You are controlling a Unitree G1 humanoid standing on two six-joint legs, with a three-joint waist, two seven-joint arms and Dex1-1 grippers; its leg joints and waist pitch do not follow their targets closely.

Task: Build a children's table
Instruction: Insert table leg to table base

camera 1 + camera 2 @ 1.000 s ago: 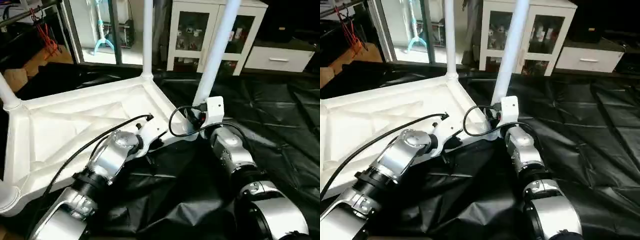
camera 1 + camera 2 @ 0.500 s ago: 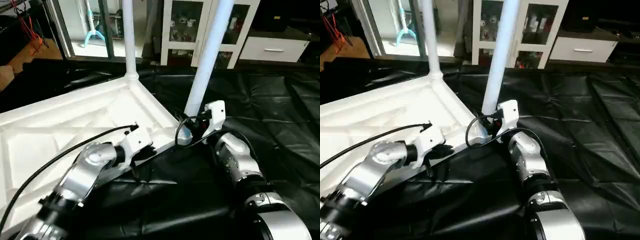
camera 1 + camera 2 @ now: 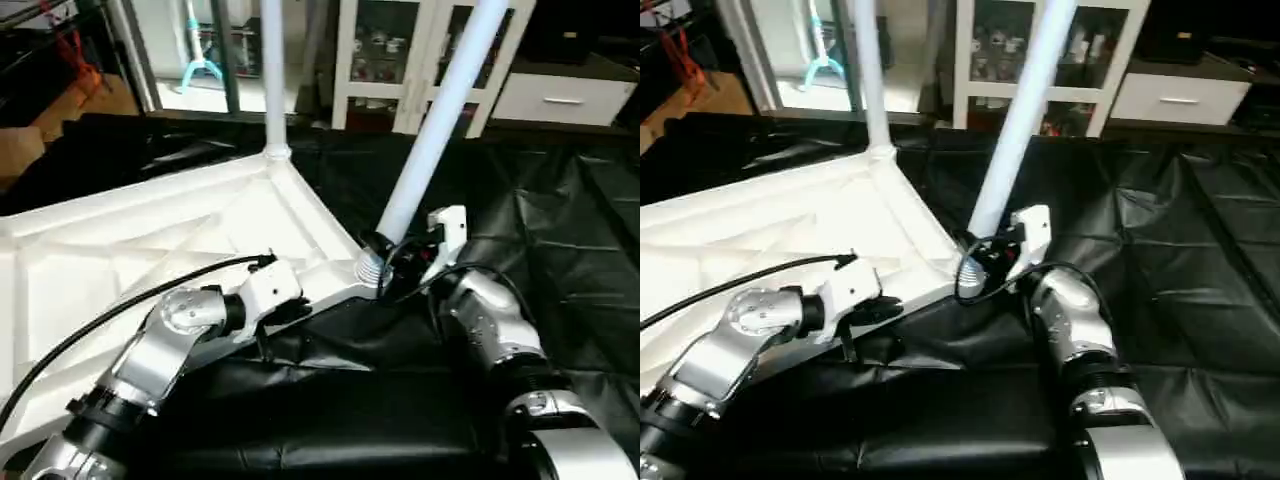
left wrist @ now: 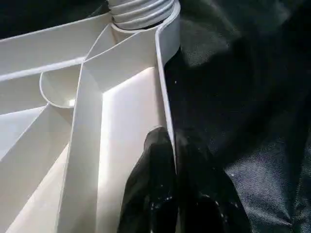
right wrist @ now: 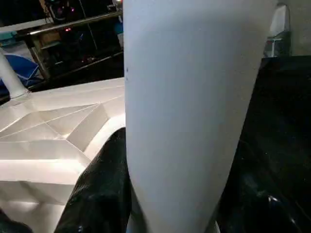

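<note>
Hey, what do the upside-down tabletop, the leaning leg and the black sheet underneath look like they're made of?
Tabletop: likely moulded plastic, white, smooth with thin ribs.
Leaning leg: apparently the same white plastic, slightly glossy, with a ridged threaded end at the socket.
Black sheet: probably thin plastic film, shiny and creased.

Left gripper [image 4: 174, 160] pinched tight on the tabletop [image 3: 150, 240] rim, right gripper [image 3: 392, 262] clasping a leg [image 3: 435, 135] base
</note>
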